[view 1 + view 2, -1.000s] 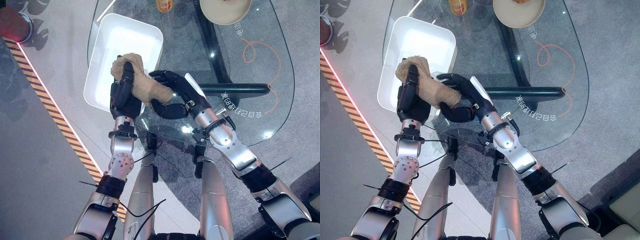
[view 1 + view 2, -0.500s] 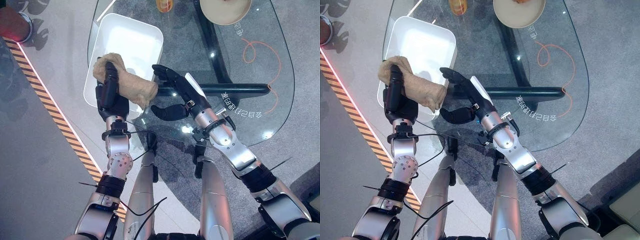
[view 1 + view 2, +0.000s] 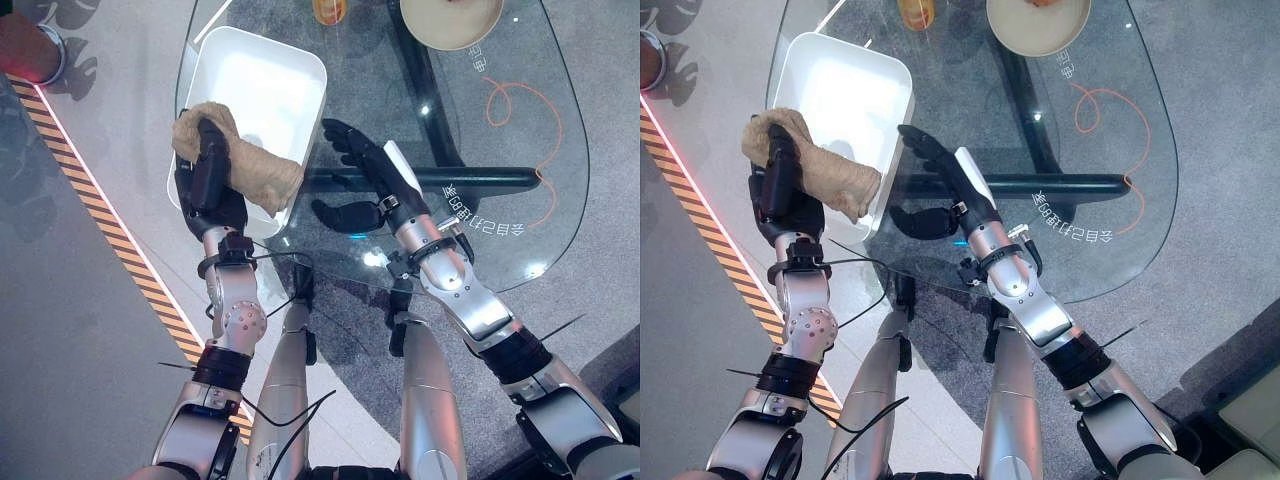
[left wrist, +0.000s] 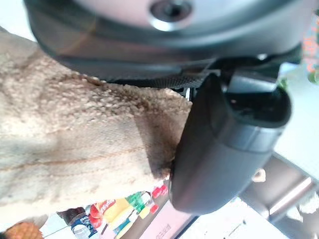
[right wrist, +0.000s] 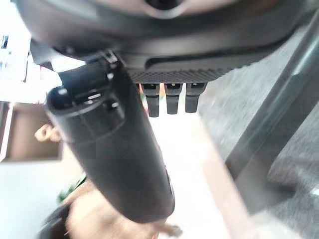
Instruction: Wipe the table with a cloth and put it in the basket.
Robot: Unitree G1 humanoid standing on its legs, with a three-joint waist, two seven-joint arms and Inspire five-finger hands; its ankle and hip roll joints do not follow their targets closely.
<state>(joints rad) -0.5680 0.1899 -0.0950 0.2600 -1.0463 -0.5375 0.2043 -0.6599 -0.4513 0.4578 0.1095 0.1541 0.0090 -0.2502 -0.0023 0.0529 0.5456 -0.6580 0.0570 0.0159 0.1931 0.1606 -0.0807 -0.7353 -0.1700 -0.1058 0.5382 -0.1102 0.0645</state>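
I see my left hand [image 3: 205,185] curled round the tan cloth [image 3: 245,165], holding it over the left rim of the white basket [image 3: 290,80] on the oval glass table [image 3: 500,230]. My right hand [image 3: 365,175] hovers spread and empty above the glass. Grey floor with a striped hazard line [image 3: 110,240] lies to the left.

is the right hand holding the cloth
No, the right hand is open with straight fingers above the glass table, while the tan cloth is gripped by the left hand over the white basket.
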